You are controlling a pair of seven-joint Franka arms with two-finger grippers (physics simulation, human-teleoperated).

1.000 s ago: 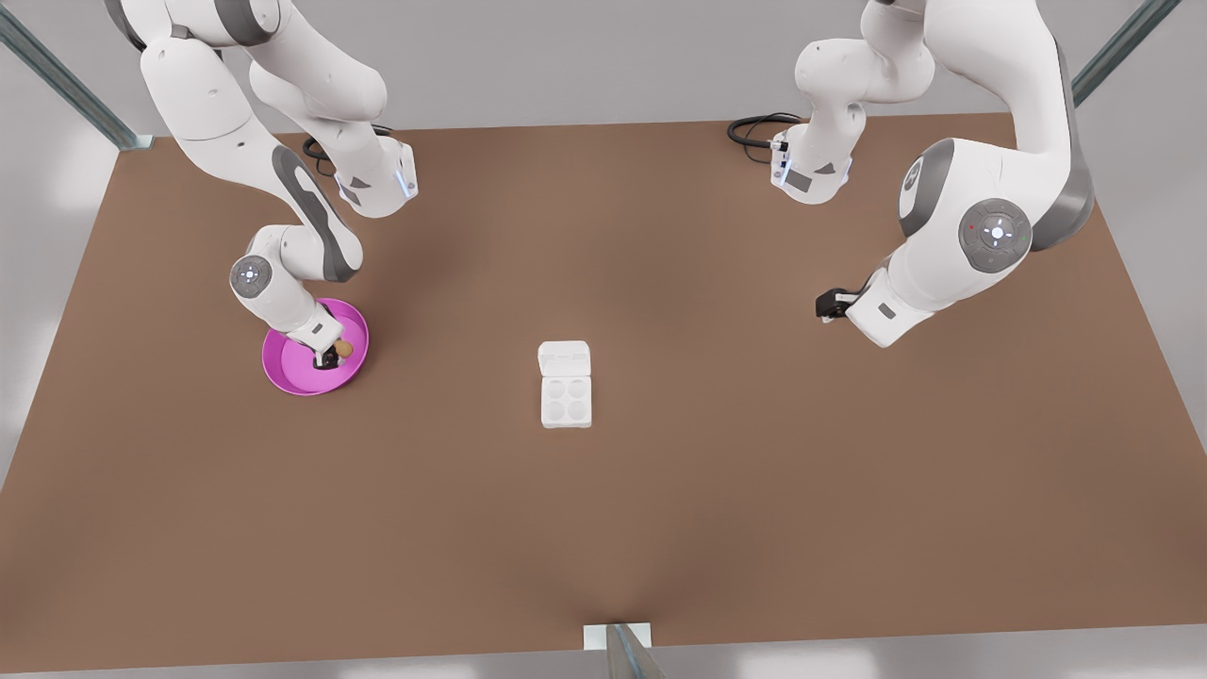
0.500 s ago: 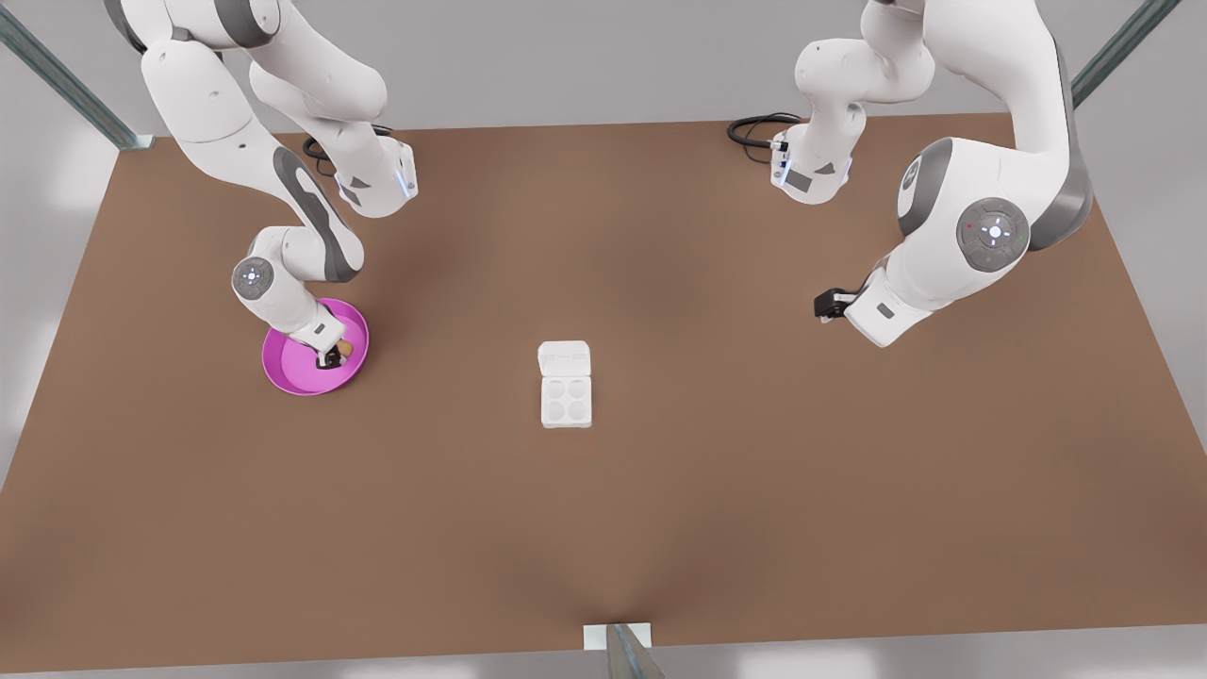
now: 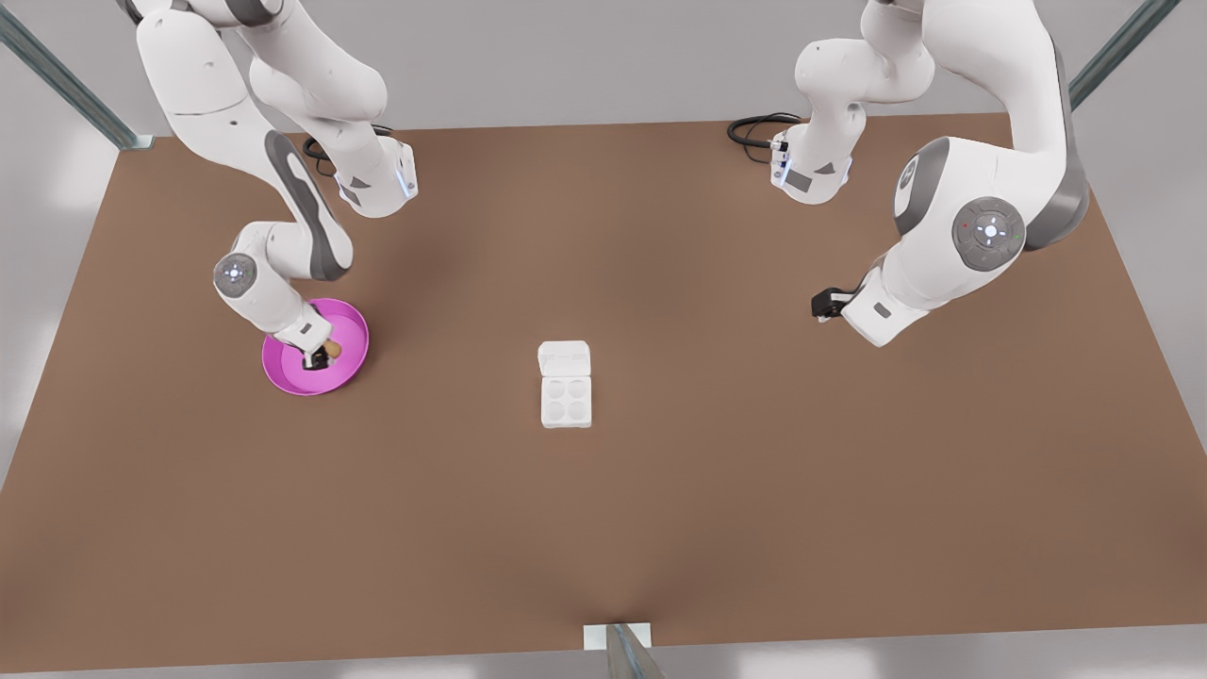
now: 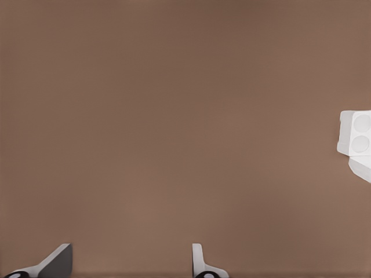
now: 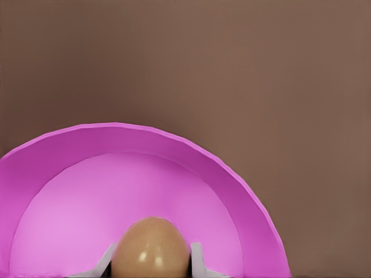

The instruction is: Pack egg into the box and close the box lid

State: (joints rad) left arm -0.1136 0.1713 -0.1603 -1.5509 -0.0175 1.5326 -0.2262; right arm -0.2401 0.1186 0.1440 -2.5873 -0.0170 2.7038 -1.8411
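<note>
1. A brown table (image 3: 660, 519) filled the front view, seen from above, with two white robot arms reaching in from the far side.

2. The right gripper (image 3: 315, 357) was on the front view's left, down inside a round pink dish (image 3: 283, 377). Most of it was hidden under its own wrist there.

3. The egg (image 3: 332, 350), small and tan-brown, showed only as a sliver beside that gripper in the front view. In the right wrist view the egg (image 5: 152, 248) sat between the two pale fingers (image 5: 196, 259), with its lower part cut off by the frame edge. The fingers stood close on both sides of it, gripping it.

4. Whether the egg rested on the dish (image 5: 232, 191) floor or was raised off it could not be told.

5. The left gripper (image 3: 822, 305) was on the front view's right, held above bare table and well apart from the box. Only its dark tip showed past the wrist.

6. In the left wrist view the two fingertips (image 4: 200, 263) poked in at the frame edge, set wide apart with nothing between them.

7. The box (image 3: 567, 401) lay near the middle of the table, its four round cups empty.

8. The lid (image 3: 564, 358) lay open and flat on the far side of the box, joined along one short edge.

9. The left wrist view caught only a corner of the box (image 4: 356, 133) at the frame edge, showing two cups; the rest was cut off.
</note>
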